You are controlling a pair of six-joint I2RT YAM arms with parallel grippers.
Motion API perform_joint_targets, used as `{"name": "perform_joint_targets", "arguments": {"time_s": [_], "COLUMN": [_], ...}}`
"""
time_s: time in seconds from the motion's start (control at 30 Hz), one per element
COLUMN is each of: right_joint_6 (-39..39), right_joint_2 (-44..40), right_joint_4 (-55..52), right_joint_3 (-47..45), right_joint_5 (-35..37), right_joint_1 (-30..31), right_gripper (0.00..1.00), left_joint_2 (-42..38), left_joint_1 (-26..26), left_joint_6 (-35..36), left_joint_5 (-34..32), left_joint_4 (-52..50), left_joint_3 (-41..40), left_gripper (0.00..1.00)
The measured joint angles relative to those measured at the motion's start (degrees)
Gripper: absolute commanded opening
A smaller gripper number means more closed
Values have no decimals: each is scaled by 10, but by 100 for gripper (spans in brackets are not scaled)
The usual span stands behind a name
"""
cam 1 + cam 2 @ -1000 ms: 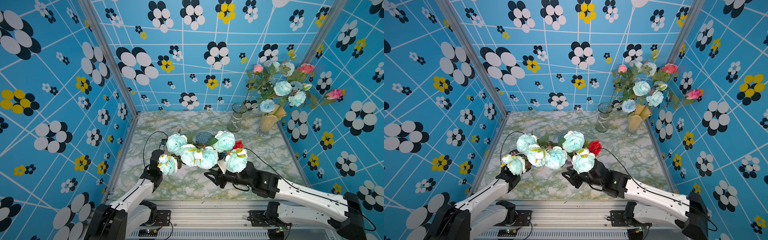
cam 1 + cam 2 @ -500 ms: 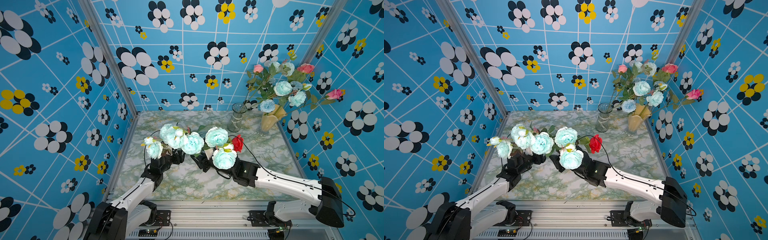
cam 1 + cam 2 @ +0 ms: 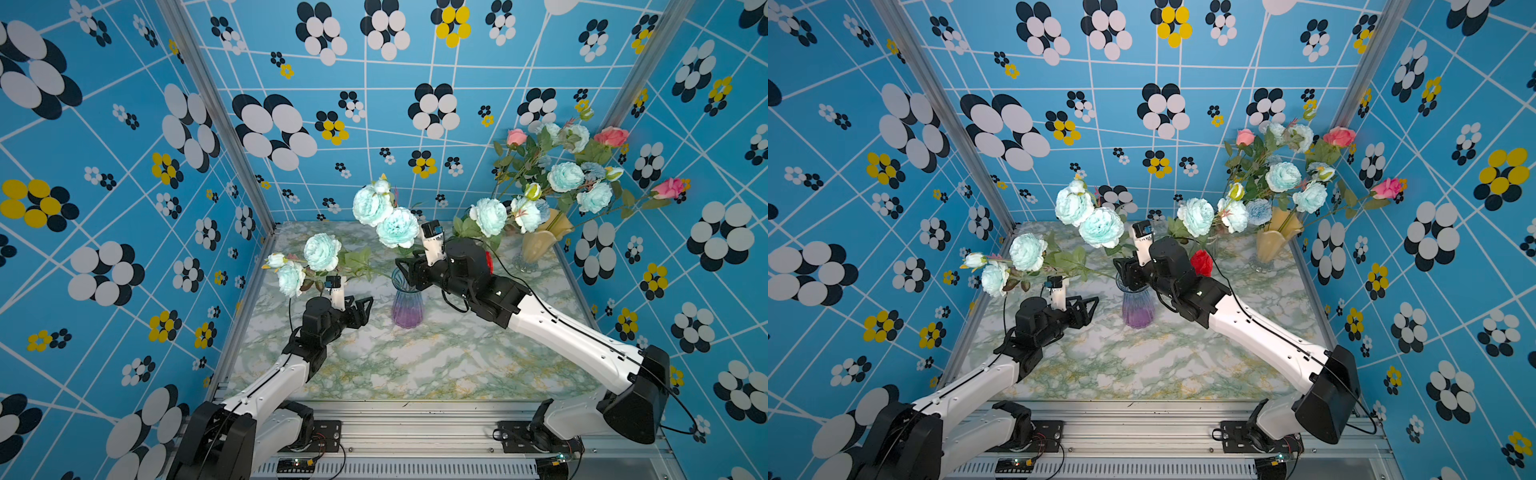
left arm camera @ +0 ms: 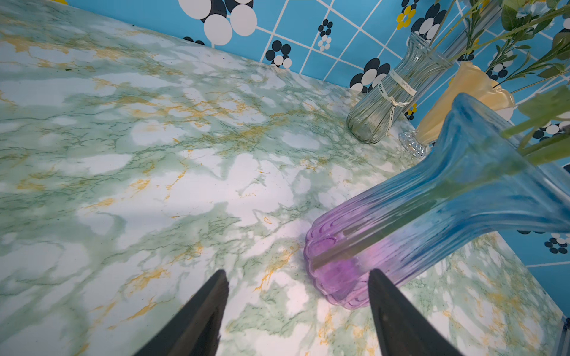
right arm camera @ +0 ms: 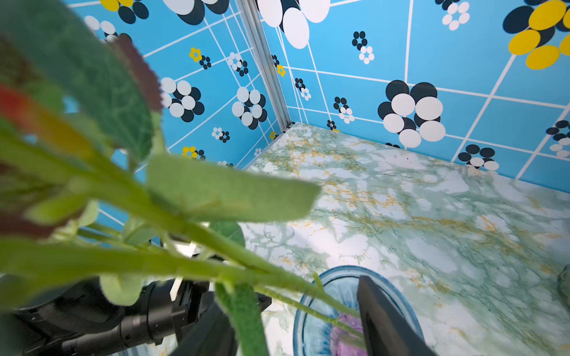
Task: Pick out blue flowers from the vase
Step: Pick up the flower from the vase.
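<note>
A blue-and-purple vase (image 3: 407,305) (image 3: 1137,307) (image 4: 401,222) stands mid-table with blue flowers (image 3: 397,227) (image 3: 1100,226) in it. Some blooms (image 3: 322,251) lean left on long green stems (image 5: 191,228). My right gripper (image 3: 409,269) (image 3: 1128,271) (image 5: 290,296) hovers over the vase mouth, open, and the stems pass loosely between its fingers (image 5: 385,317). My left gripper (image 3: 360,309) (image 3: 1086,309) (image 4: 297,274) is open and empty, low beside the vase base. A yellow vase (image 3: 542,243) (image 3: 1277,235) at the back right holds more blue flowers (image 3: 565,176) and pink roses (image 3: 611,136).
A clear ribbed glass vase (image 4: 385,104) stands near the back wall next to the yellow vase. A red rose (image 3: 489,262) (image 3: 1201,262) shows behind my right wrist. The patterned walls close in on three sides of the marble table (image 3: 415,361).
The bunch of blue flowers moved from the front of the table toward the back and now stands spread in the blue-and-purple vase. My right jaws have widened. My left gripper stayed beside the vase.
</note>
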Motion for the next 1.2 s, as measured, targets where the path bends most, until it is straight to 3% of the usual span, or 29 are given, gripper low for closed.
{"name": "perform_joint_targets", "arguments": {"time_s": [0.33,0.87,1.2], "right_joint_6": [-24,-46,-97], "right_joint_2": [51,48,-26], "right_joint_4": [-70,-50,-42], "right_joint_3": [37,15,-73], "right_joint_5": [-32,-62,-1], "right_joint_1": [-9,-2,121], "right_gripper": [64,59,57], "left_joint_2": [0,-2,-5], "left_joint_1": [0,-4,-4], "left_joint_6": [0,0,0], "left_joint_5": [0,2,2], "left_joint_4": [0,-2,-2], "left_joint_3": [2,2,2], "left_gripper": [74,74,74]}}
